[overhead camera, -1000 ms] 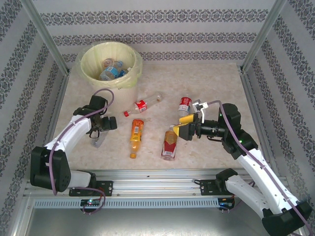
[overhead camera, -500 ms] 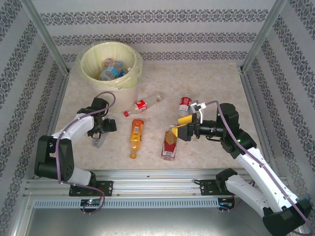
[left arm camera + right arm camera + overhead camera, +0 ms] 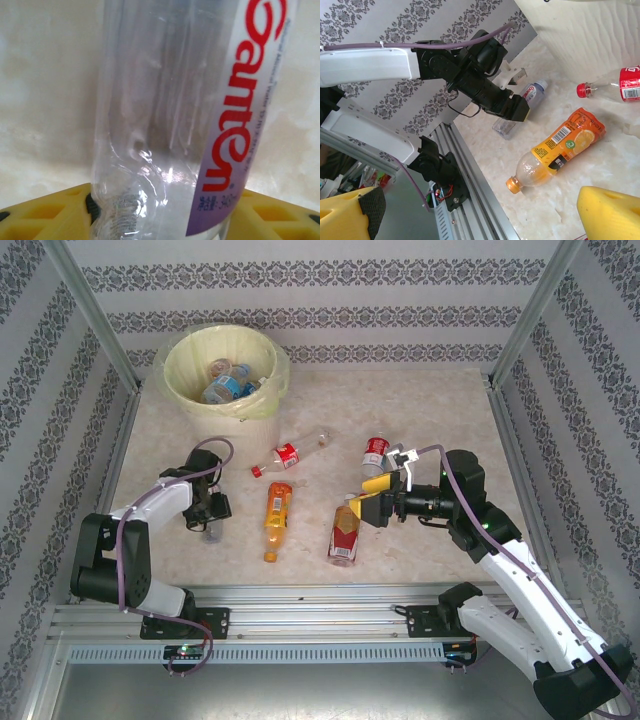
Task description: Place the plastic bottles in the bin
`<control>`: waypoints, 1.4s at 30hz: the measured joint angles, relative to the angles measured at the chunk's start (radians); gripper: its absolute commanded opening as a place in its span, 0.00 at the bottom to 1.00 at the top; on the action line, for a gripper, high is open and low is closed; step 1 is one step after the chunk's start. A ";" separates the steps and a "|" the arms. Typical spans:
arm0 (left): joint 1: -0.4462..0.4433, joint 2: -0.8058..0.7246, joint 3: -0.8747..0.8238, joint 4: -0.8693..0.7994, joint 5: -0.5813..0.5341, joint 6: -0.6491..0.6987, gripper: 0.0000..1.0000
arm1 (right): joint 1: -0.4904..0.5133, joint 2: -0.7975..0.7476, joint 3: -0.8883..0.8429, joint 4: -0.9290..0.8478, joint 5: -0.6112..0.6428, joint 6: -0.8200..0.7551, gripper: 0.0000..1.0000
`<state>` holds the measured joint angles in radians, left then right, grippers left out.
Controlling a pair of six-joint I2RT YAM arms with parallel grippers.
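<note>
A clear bottle with a purple label and red lettering lies on the table, and my left gripper is closing on it, a yellow finger on each side. The same bottle pokes out under the left gripper. My right gripper hangs open over an amber bottle with a red label. An orange bottle and a clear red-label bottle lie mid-table. A small red-label bottle lies behind the right gripper. The bin at the back left holds several bottles.
Aluminium rails run along the near edge, also crossing the right wrist view as a rail. Patterned walls and metal posts close in the table on three sides. The orange bottle lies between both arms.
My left gripper has swung down and toward the near edge onto the clear bottle. The right arm has barely shifted.
</note>
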<state>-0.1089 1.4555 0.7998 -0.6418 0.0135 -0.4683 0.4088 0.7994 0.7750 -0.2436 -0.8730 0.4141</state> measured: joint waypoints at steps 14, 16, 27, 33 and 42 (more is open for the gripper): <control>0.076 -0.296 0.038 -0.067 -0.014 -0.057 0.49 | 0.000 -0.002 0.000 0.000 0.016 -0.002 0.98; 0.099 -0.336 0.066 -0.090 -0.017 -0.061 0.50 | 0.001 -0.006 0.000 0.000 0.018 -0.002 0.98; 0.183 -0.355 0.390 -0.230 -0.033 0.016 0.50 | 0.002 -0.036 0.000 0.001 0.019 -0.002 0.98; 0.188 -0.261 0.598 -0.260 -0.014 0.111 0.49 | 0.002 -0.065 0.000 0.002 0.019 0.001 0.98; 0.189 -0.088 0.938 -0.288 0.090 0.253 0.50 | 0.002 -0.081 0.000 0.008 0.019 0.001 0.98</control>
<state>0.0803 1.3674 1.7382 -0.9302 0.1036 -0.2150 0.4107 0.7185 0.7750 -0.2356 -0.8539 0.4152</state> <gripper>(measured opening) 0.501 0.981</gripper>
